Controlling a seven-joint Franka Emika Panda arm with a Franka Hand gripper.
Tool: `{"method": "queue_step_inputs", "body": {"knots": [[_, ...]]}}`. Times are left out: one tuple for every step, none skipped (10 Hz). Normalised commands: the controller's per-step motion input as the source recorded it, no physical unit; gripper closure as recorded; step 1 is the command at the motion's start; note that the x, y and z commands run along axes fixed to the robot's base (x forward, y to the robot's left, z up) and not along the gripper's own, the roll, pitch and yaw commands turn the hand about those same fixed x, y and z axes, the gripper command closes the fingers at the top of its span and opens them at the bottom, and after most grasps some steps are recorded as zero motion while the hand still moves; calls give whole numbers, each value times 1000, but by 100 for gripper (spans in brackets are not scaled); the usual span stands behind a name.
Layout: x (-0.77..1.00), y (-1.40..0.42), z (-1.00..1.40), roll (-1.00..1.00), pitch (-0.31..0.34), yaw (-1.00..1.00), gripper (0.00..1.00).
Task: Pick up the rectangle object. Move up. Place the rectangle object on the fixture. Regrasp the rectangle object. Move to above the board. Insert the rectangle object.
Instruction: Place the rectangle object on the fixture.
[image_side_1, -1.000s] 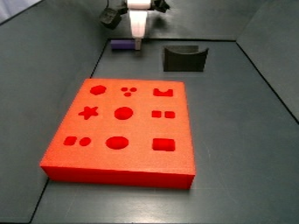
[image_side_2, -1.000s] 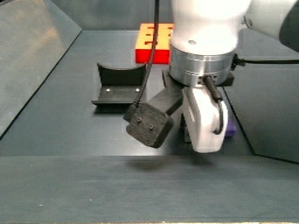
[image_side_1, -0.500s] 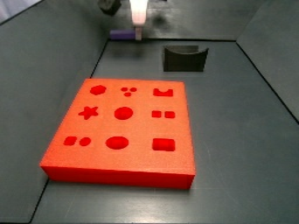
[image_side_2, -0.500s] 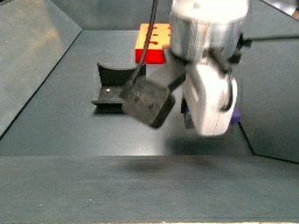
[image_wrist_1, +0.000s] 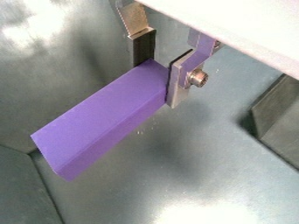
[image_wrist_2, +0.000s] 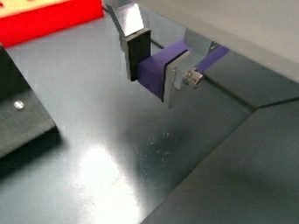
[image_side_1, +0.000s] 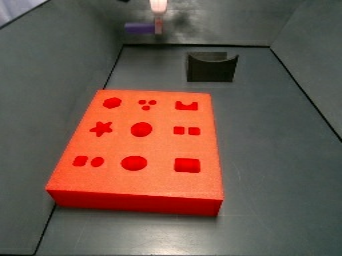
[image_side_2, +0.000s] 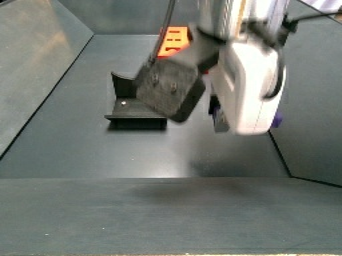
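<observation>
the gripper (image_wrist_1: 162, 70) is closed on the purple rectangle object (image_wrist_1: 103, 122), with one end of the block pinched between the two flat silver fingers (image_wrist_1: 177, 80) and the long part sticking out to the side. a second ago the block was lower, close to the grey floor at the far end of the table, and now it has gone up with the arm, so in a side view it sits high at the top edge (image_side_1: 142, 29) and looks blurry, like it is moving. in both wrist views there is bare floor under the block and nothing touches it from below, so it hangs in the air. this means the pick up step looks done and the move up step is happening now. the fixture (image_side_1: 211, 67), the dark holder with the curved dip in its top, stands on the floor near the block but apart from it. it is empty, so the block is not yet placed there. the red board (image_side_1: 136, 150) lies well apart, nearer the camera in that side view, and its shaped holes are all open. next the arm likely has to carry the block over to the fixture and set it down in the dip.
</observation>
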Motion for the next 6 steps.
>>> {"method": "queue_step_inputs", "body": {"knots": [[-21, -1, 1000, 20, 46, -9, 100], [-26, 0, 1000, 31, 54, -12, 100], [-29, 2, 1000, 43, 64, -12, 100], [-30, 3, 981, 49, 69, -11, 100], [-19, 4, 703, 57, 82, -3, 100], [-12, 3, 595, 59, 87, 0, 100]]}}
